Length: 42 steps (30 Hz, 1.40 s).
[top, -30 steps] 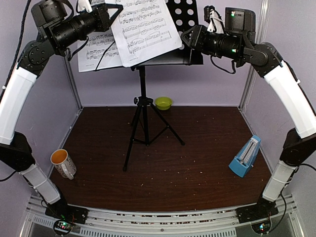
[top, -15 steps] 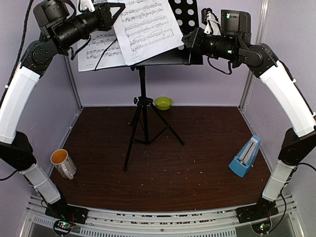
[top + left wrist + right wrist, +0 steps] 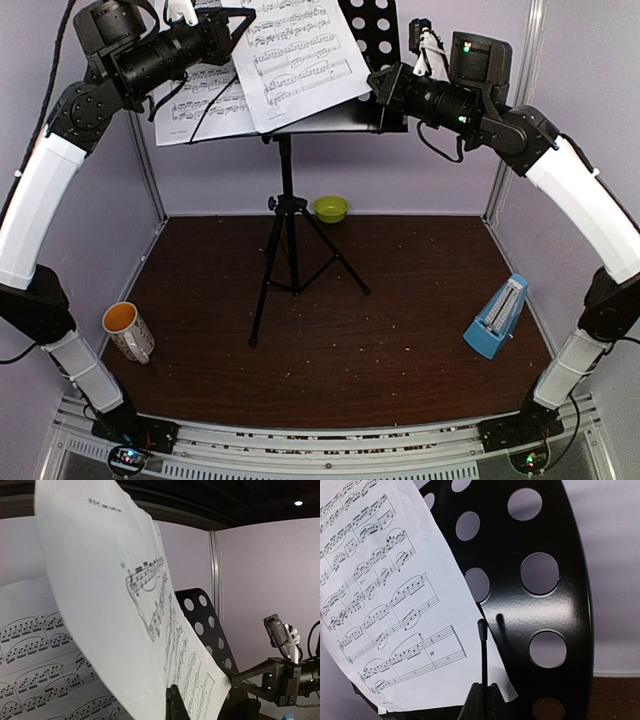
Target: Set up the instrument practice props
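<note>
Top external view: the black music stand [image 3: 288,240] stands on its tripod at the back middle of the brown desk [image 3: 400,330], its hole-punched plate [image 3: 375,30] raised between the two arms. Two sheet-music pages lean on the plate: the front page [image 3: 300,60] is tilted, and the rear page [image 3: 195,105] juts out to the left behind it. The left pincer [image 3: 228,22] is clenched on the front page's left edge; in the left wrist view that page [image 3: 100,580] curves away from one dark finger [image 3: 175,705]. The right pincer [image 3: 383,88] sits at the plate's right edge; I cannot tell whether it grips. The blue metronome [image 3: 497,320] stands at the right of the desk, well apart from the stand.
</note>
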Available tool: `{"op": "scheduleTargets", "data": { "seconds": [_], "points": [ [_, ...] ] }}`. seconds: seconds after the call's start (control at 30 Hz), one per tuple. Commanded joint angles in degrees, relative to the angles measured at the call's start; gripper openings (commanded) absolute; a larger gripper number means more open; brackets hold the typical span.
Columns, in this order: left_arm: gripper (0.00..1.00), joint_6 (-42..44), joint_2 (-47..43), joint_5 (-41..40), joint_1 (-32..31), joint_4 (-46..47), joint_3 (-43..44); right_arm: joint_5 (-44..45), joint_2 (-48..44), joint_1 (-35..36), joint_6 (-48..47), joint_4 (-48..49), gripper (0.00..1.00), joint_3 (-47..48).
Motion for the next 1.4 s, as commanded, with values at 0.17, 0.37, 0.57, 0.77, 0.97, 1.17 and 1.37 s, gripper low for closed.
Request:
{"op": "scheduleTargets", "data": {
  "seconds": [0.17,0.37,0.57,0.77,0.97,1.17,1.37],
  "points": [
    [0.0,4.5,3.2,6.4,0.2,3.3,2.9,-0.7,-2.5,0.8,-4.5,6.2,0.0,-3.5],
    [0.0,7.7,4.7,11.1,0.2,6.9,3.1,-0.9,-2.7,1.4,-4.9,6.6,0.0,-4.5],
    [0.0,12.6,6.7,14.4,0.2,8.3,5.4,-1.1,-3.3,1.8,-5.1,7.5,0.0,-6.0],
    [0.0,18.0,7.7,19.9,0.3,5.7,6.9,-1.3,-4.3,1.9,-5.3,8.4,0.0,-7.7],
    [0.0,20.5,7.9,23.8,0.9,1.6,7.9,-1.4,-4.9,2.0,-5.7,8.9,0.0,-8.9],
    [0.01,20.8,7.7,24.0,1.0,0.3,8.0,-1.7,-5.5,2.0,-6.0,9.3,0.0,-9.9],
    [0.19,19.3,7.7,21.8,1.0,1.8,7.6,-2.1,-5.8,2.1,-6.1,9.7,0.0,-10.4]
  ]
}}
